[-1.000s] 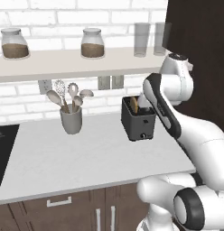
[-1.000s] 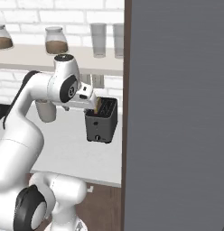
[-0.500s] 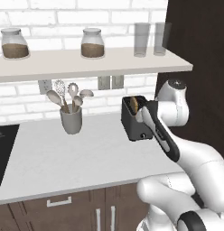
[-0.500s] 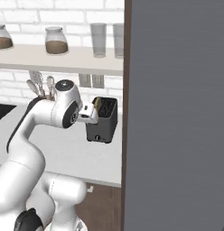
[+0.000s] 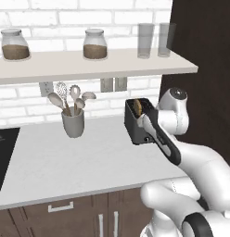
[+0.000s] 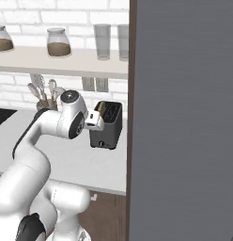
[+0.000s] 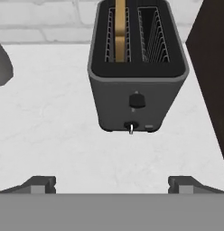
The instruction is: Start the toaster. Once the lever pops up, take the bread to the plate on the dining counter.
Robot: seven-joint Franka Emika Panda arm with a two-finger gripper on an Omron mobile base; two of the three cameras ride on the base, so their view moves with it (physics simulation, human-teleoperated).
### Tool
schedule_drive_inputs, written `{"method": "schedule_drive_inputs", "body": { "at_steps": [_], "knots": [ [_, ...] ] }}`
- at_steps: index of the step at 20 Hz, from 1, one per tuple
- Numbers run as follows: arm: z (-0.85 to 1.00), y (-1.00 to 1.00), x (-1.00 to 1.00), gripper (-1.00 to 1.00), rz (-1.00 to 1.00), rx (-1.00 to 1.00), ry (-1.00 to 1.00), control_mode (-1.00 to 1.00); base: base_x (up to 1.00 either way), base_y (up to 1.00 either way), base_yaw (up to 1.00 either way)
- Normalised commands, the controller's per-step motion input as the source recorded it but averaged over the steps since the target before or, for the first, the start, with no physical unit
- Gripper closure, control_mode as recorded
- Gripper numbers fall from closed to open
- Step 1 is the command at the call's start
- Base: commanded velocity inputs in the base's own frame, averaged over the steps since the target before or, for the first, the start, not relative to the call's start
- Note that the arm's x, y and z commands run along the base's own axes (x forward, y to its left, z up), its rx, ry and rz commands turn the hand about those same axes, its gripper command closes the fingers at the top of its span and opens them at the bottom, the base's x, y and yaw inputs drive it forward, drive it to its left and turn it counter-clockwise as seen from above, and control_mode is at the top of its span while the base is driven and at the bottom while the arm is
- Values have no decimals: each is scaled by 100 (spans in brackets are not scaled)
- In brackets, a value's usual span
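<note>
The gripper [image 7: 111, 185] hung in front of the toaster [image 7: 137, 72], its fingers [image 7: 38, 184] spread wide and holding nothing; the hand camera faced the toaster's front, probably to line up with the controls low on that face. The toaster stood upright on the white counter [image 7: 50, 131], apart from the fingers; a round knob [image 7: 137, 100] sat on its front, with a small lever [image 7: 130, 128] above it. The bread [image 7: 119, 28] stood on edge in the left slot as the hand view showed it, its top edge above the slot; the other slot was empty. Farther off, a grey utensil cup [image 5: 73, 123] stood near the white brick wall [image 5: 24, 95]; above it a shelf [image 5: 89, 65] carried two jars [image 5: 94, 44] and two glasses [image 5: 145, 40]. A dark tall cabinet [image 6: 184, 117] rose just beside the toaster.
</note>
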Motion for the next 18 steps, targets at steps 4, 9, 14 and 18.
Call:
{"method": "schedule_drive_inputs", "body": {
  "at_steps": [4, 9, 14, 18],
  "knots": [
    [0, 0, 44, -100, 0, 0, 5, -100, 0, 0, 0],
    [0, 0, 58, -100, 0, 0, 9, -100, 0, 0, 0],
    [-2, 0, 45, -100, 0, 0, 5, -100, 0, 0, 0],
    [-26, 0, 30, -100, 0, 0, 1, -100, 0, 0, 0]
  ]
}}
